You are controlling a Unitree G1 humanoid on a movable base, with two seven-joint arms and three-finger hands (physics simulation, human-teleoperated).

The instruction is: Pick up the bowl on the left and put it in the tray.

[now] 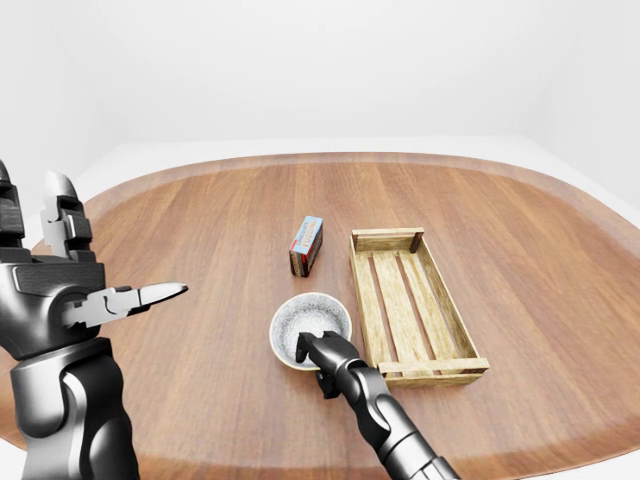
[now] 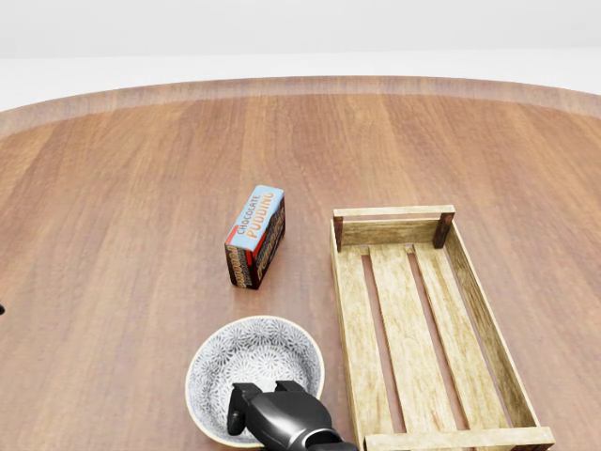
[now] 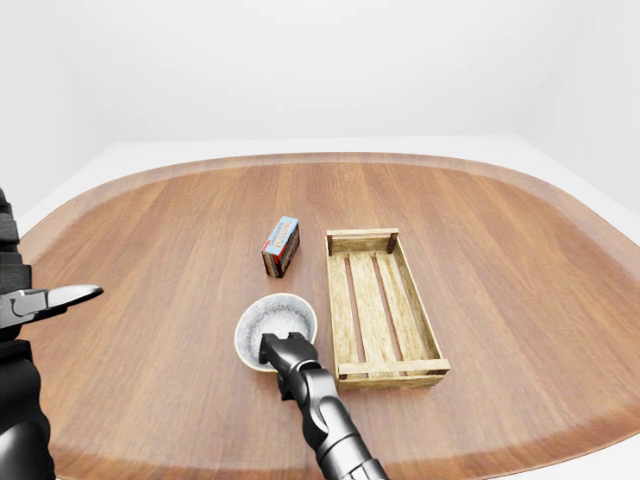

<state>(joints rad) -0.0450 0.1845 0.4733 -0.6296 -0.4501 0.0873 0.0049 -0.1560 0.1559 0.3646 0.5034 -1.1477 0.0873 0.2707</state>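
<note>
Your right robot hand (image 2: 272, 413) sits at the near rim of the bowl (image 2: 246, 362), fingers over the edge; whether they are closed on it you cannot tell. The bowl rests on the worktop (image 1: 180, 230), just left of the tray (image 1: 410, 305). Your left robot hand (image 1: 75, 285) is raised with fingers spread, holding nothing. A pudding box (image 2: 256, 235) lies above the bowl.

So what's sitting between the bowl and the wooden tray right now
Nothing. In the head view only a narrow strip of bare table separates the bowl from the wooden tray. The chocolate pudding box lies above the bowl, clear of that gap.
</note>
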